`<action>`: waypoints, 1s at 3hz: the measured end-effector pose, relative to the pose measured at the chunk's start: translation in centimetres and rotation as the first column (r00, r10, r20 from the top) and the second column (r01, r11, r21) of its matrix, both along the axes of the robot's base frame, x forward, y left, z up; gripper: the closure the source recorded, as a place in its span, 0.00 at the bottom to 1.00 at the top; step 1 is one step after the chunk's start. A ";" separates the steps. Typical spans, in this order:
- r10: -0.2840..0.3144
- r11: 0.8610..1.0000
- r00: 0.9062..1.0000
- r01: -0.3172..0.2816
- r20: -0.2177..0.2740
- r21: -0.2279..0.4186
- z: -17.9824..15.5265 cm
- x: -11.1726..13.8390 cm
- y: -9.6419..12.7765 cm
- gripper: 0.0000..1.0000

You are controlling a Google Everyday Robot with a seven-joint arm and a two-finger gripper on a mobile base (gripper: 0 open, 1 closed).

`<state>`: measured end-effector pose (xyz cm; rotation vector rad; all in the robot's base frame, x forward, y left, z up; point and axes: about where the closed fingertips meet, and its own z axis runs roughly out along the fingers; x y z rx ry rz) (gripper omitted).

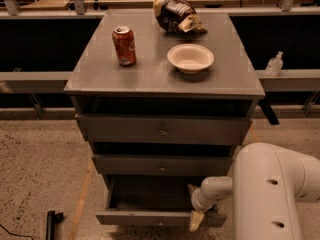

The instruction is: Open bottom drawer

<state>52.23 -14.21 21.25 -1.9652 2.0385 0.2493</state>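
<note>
Grey bottom drawer (150, 218) of three stands out, one end effector (194, 205) spread astride its front.

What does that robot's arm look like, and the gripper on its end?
The arm is a fat, smooth white tube with small dark round spots. It narrows to a pale tan gripper at the front of the bottom drawer.

You can count three drawers in the one grey cabinet (150, 76): a top drawer (125, 129), a middle drawer (130, 165) and the bottom drawer (145, 218). On top you have one red can (124, 45), one white bowl (190, 58) and one crumpled bag (176, 11). One small clear bottle (274, 64) stands on the ledge (295, 76) to the right. You have one gripper (196, 215), low down at the right end of the bottom drawer's front.
</note>
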 end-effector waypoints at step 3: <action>-0.075 0.985 0.994 0.062 0.078 0.159 7.1 0.3 -3.8 0.64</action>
